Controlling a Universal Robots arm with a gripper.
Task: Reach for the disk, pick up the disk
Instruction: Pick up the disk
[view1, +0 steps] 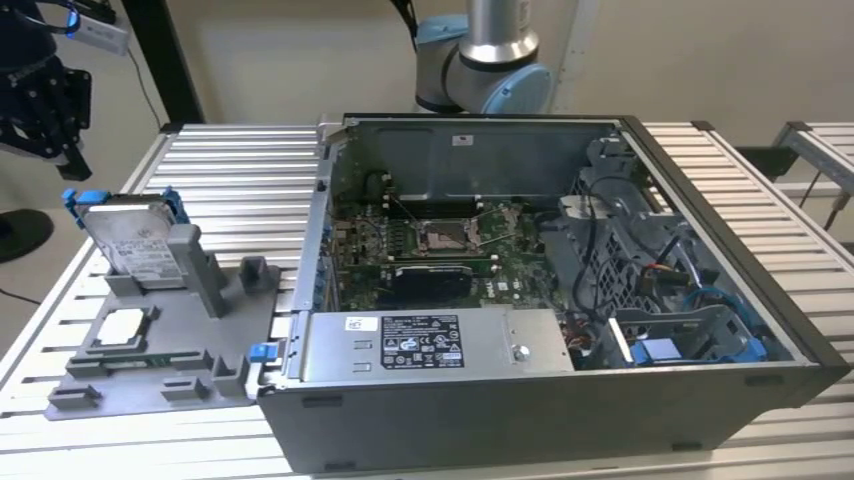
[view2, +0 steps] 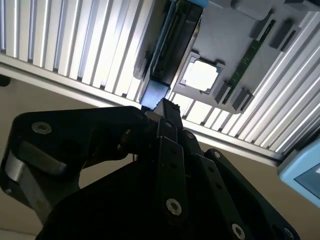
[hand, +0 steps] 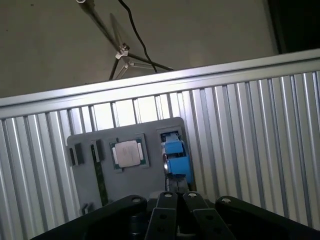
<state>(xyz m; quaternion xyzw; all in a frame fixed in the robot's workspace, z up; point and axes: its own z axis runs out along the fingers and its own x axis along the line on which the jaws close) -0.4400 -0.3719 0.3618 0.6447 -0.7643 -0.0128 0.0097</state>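
The disk (view1: 134, 238) is a silver-grey drive with a white label and a blue bracket. It stands upright in a slot of the grey fixture (view1: 147, 375) at the exterior view's left. My black gripper (view1: 70, 160) hangs above and slightly left of the disk's top edge, apart from it. In both wrist views the fingers lie together, with nothing between them. In the second wrist view the gripper (view2: 162, 106) points at the disk (view2: 172, 45), seen edge-on. In the first wrist view the gripper (hand: 179, 196) sits just short of the disk's blue bracket (hand: 176, 156).
A square silver CPU chip (view1: 124, 325) (view2: 202, 75) (hand: 128, 152) and a green memory stick (view2: 250, 55) lie in the same fixture. An open computer case (view1: 561, 300) stands to the exterior view's right on the ribbed aluminium table (view1: 227, 170). The table's edge is close behind the disk.
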